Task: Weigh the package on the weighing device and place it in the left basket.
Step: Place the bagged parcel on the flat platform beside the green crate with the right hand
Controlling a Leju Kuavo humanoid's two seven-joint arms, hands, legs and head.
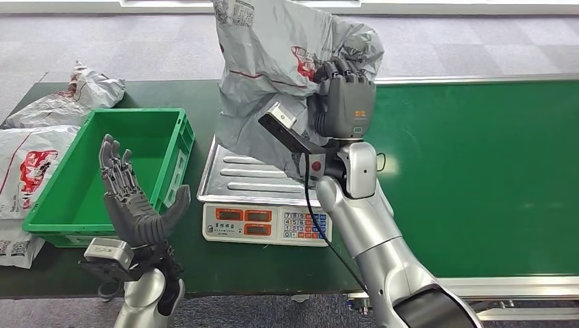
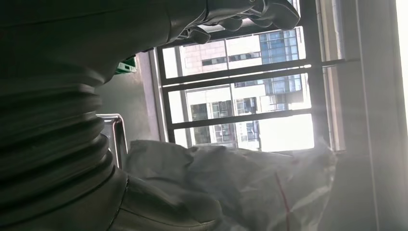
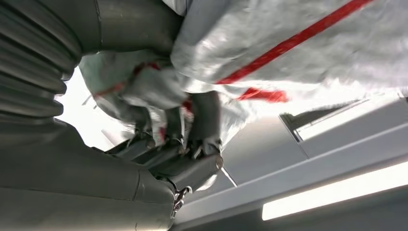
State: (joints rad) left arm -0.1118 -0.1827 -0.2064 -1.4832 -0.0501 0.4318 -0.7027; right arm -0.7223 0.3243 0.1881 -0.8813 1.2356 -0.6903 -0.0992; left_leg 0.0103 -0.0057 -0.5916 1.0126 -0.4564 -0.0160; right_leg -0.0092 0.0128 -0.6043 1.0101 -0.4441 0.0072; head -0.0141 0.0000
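the right hand (image 1: 347,96) grips the grey package (image 1: 273,75), which hangs above the scale (image 1: 263,188). the left hand (image 1: 133,198) waits spread and empty beside the green basket (image 1: 174,147). best to lower the package flat onto the tray, then let go fully.

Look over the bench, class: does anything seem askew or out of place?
Nothing is spilled or damaged. The one oddity: the grey package hangs crumpled from the right hand above the scale, not lying flat on its tray. The left hand waits open by the empty green basket.
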